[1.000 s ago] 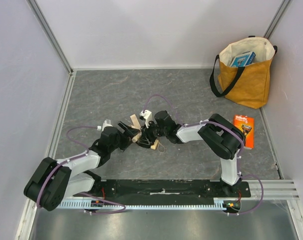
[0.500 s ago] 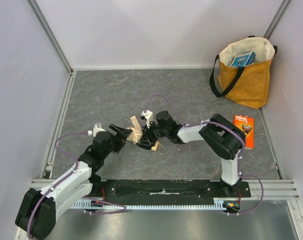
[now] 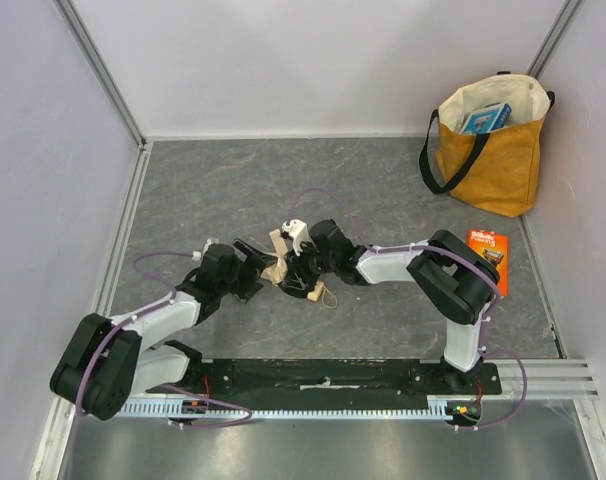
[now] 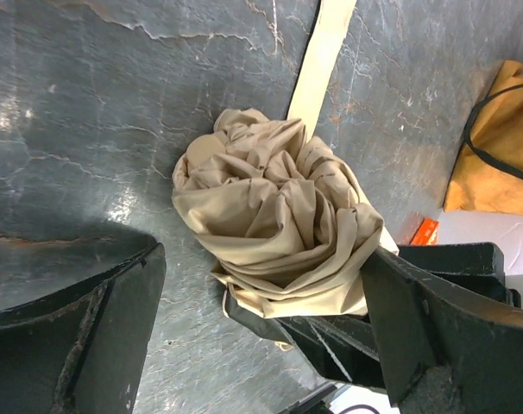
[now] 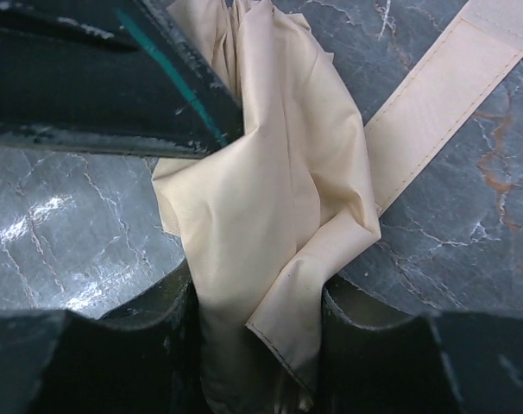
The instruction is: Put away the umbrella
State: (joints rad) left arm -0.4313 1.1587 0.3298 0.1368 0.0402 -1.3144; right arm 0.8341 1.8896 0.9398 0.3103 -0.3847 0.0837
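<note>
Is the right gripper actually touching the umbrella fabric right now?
Touching. The right wrist view shows the umbrella's cream fabric bunched inside the right gripper, pressed against both jaws with no gap.

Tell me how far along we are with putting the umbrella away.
Done: the umbrella is collapsed, fabric bunched. In hand: the right hand clamps it; the left hand stands open, facing its end. Left: its strap lies loose, unwrapped; then stowing, perhaps in the tote bag.

The umbrella is soft, matt, crumpled cloth; the table looks like glossy, veined stone, perhaps laminate
</note>
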